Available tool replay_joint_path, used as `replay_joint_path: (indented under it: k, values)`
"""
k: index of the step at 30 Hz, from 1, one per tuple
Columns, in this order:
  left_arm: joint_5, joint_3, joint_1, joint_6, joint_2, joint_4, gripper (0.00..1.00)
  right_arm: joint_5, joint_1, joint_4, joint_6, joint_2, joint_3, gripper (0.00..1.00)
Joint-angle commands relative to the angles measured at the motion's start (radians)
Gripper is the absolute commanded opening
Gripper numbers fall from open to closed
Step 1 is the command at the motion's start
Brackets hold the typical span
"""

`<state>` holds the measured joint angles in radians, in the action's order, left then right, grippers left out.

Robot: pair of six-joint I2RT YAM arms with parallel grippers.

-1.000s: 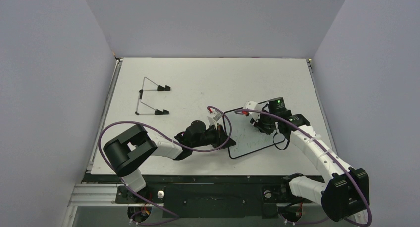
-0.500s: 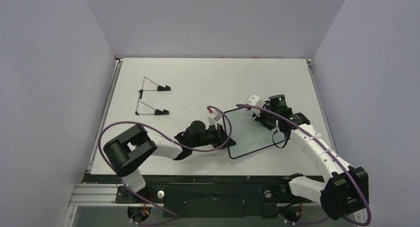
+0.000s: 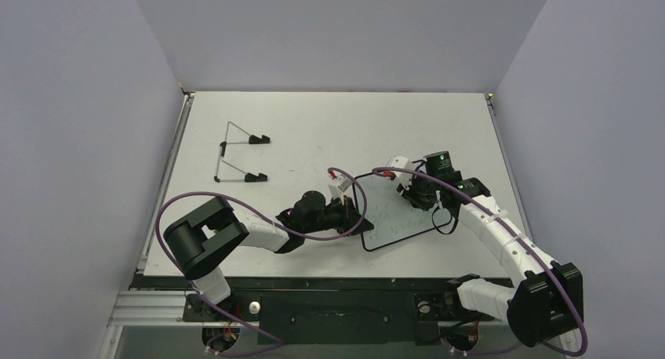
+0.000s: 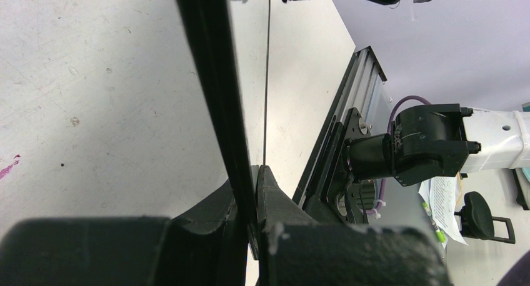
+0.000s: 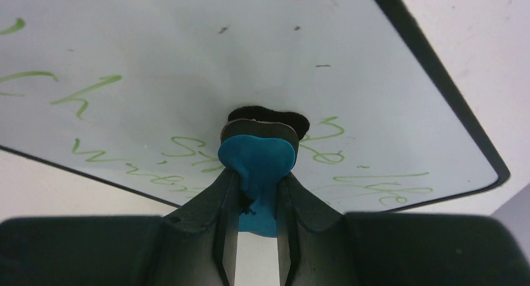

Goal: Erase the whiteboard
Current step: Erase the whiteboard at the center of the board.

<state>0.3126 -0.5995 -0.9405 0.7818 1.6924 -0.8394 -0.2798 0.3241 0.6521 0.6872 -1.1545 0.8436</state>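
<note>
The whiteboard lies right of the table's centre, white with a black rim and green handwriting on its face. My left gripper is shut on the board's left edge; in the left wrist view the black rim runs edge-on between the closed fingers. My right gripper is over the board's far half, shut on a blue eraser. The eraser's black pad presses on the board face, with green writing on both sides of it.
A thin wire stand with black feet sits at the table's far left. The right arm's black cable loops over the board's right edge. Grey walls close in the table's far, left and right sides.
My right gripper slid the eraser toward the board's far edge, then came back toward the near side. The left gripper and the board have stayed put.
</note>
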Motion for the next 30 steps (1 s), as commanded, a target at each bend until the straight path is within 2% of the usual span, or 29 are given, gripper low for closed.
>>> replay_joint_path:
  k: [1, 8, 11, 15, 21, 23, 27, 30]
  values:
    - [0.015, -0.007, -0.009, -0.04, -0.019, 0.001, 0.0, 0.136, -0.005, -0.165, -0.097, 0.035, -0.021, 0.0]
    - [0.015, -0.004, -0.009, -0.048, -0.026, 0.009, 0.0, 0.094, -0.016, 0.01, 0.045, 0.011, 0.021, 0.0]
    - [0.015, -0.003, -0.01, -0.049, -0.026, 0.009, 0.0, 0.137, -0.016, -0.014, 0.025, 0.008, 0.014, 0.0]
    - [0.016, -0.002, -0.009, -0.048, -0.024, 0.008, 0.0, 0.238, -0.017, -0.138, -0.066, 0.016, -0.016, 0.0]
    - [0.017, -0.01, -0.009, -0.052, -0.024, 0.014, 0.0, -0.023, -0.008, 0.004, 0.033, -0.001, 0.012, 0.0]
    - [0.017, -0.011, -0.009, -0.052, -0.024, 0.014, 0.0, -0.067, -0.001, 0.013, 0.042, -0.003, 0.013, 0.0]
    - [0.019, -0.011, -0.009, -0.055, -0.029, 0.02, 0.0, -0.092, 0.011, 0.008, 0.04, 0.001, 0.011, 0.0]
    - [0.019, -0.012, -0.009, -0.057, -0.031, 0.021, 0.0, -0.004, 0.012, -0.033, -0.011, -0.01, 0.008, 0.0]
